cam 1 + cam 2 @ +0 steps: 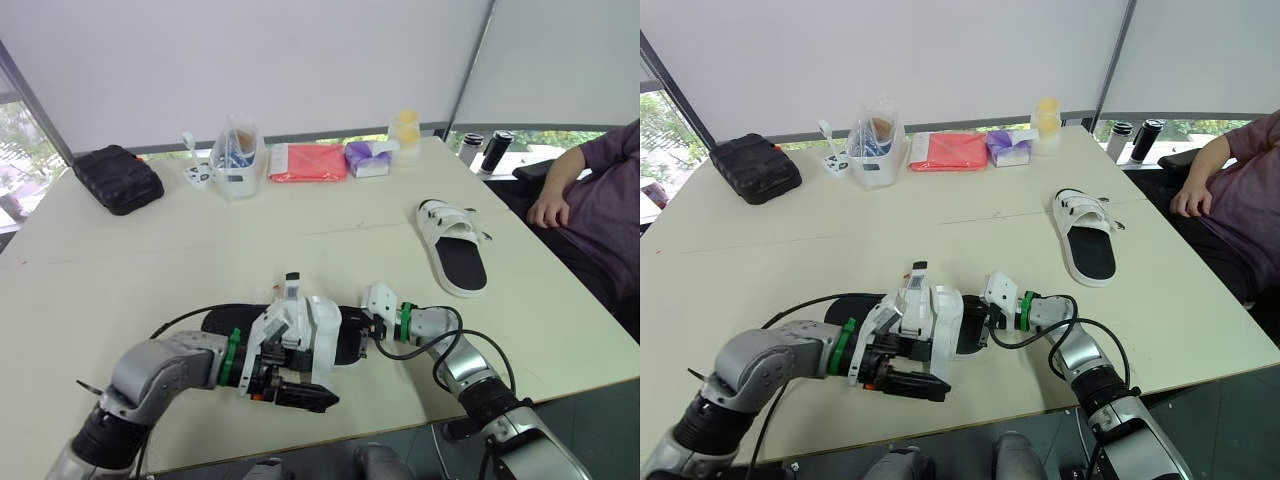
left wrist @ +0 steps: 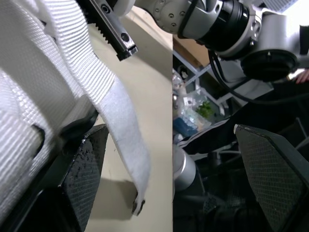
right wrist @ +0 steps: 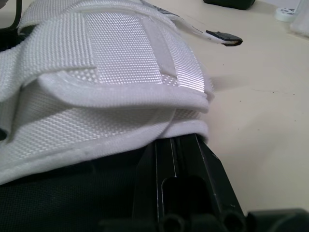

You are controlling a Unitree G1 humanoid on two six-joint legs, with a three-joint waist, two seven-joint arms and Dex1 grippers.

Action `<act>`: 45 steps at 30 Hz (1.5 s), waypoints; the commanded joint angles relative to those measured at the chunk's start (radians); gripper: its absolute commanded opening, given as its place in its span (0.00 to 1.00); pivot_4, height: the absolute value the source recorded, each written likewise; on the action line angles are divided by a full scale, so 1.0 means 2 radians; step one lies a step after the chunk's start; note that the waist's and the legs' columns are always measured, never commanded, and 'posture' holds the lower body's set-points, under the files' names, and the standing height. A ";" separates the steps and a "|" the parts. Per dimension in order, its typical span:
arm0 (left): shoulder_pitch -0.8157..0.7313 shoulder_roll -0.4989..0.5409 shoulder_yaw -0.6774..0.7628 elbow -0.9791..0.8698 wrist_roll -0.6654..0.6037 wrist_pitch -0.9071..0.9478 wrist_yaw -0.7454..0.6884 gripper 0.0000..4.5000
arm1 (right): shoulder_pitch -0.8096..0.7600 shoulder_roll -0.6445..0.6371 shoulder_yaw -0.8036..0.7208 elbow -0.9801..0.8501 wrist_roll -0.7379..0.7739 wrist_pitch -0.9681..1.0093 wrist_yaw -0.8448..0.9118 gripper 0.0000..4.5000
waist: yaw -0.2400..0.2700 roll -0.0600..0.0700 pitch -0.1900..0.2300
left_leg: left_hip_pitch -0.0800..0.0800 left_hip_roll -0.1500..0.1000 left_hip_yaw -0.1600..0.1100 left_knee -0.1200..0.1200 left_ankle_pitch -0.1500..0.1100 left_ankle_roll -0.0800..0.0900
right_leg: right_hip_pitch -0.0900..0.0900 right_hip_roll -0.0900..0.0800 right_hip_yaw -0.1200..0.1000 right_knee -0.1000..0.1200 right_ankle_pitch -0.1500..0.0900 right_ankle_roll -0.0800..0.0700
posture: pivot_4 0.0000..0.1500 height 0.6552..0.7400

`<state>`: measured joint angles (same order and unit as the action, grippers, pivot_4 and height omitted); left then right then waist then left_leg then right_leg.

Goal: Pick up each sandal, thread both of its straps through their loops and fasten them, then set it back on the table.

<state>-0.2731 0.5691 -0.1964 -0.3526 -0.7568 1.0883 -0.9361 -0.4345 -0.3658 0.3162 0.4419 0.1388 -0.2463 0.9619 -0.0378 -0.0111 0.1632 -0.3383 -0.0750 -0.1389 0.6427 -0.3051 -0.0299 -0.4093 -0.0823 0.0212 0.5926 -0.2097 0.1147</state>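
Left eye view, far sandal (image 1: 452,245): lies flat on the table (image 1: 150,270) to the right, apart from both arms. Its straps cross its upper and it looks unfastened, though the fastenings are too small to confirm.
Left eye view, near sandal (image 1: 322,335): at the table's front edge between the two arms, so this one is the work in hand.
Left eye view, right gripper (image 1: 352,335): against the near sandal's right end; I cannot tell whether it grips.
Left eye view, room: a black pouch (image 1: 118,178), clear bag (image 1: 237,155), red packet (image 1: 307,162) and purple tissue pack (image 1: 368,158) line the far edge. A person's hand (image 1: 550,212) rests beside the table, with white blinds (image 1: 300,60) behind.
Left wrist view, left gripper (image 2: 166,130): spread wide, clasping nothing, with the sandal's upper beside one pad (image 2: 84,169).
Left wrist view, loose strap (image 2: 123,140): hangs free, so at least one strap is left to fasten.
Right wrist view, upper (image 3: 120,63): one strap lies flat across the webbing, seemingly pressed down. A strap tip (image 3: 224,37) sticks out beyond.
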 commanded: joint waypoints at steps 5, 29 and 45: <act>-0.007 -0.027 0.003 -0.002 -0.005 0.015 0.044 0.22 | 0.033 -0.020 0.014 0.044 -0.046 0.052 -0.011 0.00 | 0.001 0.000 0.000 | 0.000 0.000 0.000 0.000 0.000 0.000 | 0.000 0.000 0.000 0.000 0.000 0.000 | 1.00 1.00; -0.125 -0.064 0.128 0.114 -0.164 0.101 0.105 0.02 | 0.025 -0.017 0.017 0.052 -0.051 0.050 -0.013 0.00 | 0.000 -0.001 0.000 | 0.000 0.000 0.000 0.000 0.000 0.000 | 0.000 0.000 -0.001 -0.001 0.000 0.000 | 1.00 1.00; -0.195 -0.045 0.030 0.239 -0.028 0.000 -0.037 0.02 | 0.037 -0.017 0.017 0.040 -0.051 0.054 -0.020 0.00 | 0.000 -0.001 0.000 | 0.000 0.000 0.000 0.000 0.000 0.000 | 0.000 0.000 -0.001 -0.001 0.000 0.000 | 1.00 1.00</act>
<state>-0.6313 0.4866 -0.1715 0.1179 -0.8135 1.0987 -1.0022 -0.4210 -0.3755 0.3147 0.4141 0.1351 -0.2404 0.9547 -0.0370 -0.0128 0.1642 -0.3384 -0.0755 -0.1391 0.6427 -0.3048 -0.0298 -0.4087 -0.0817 0.0197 0.5902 -0.2094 0.1149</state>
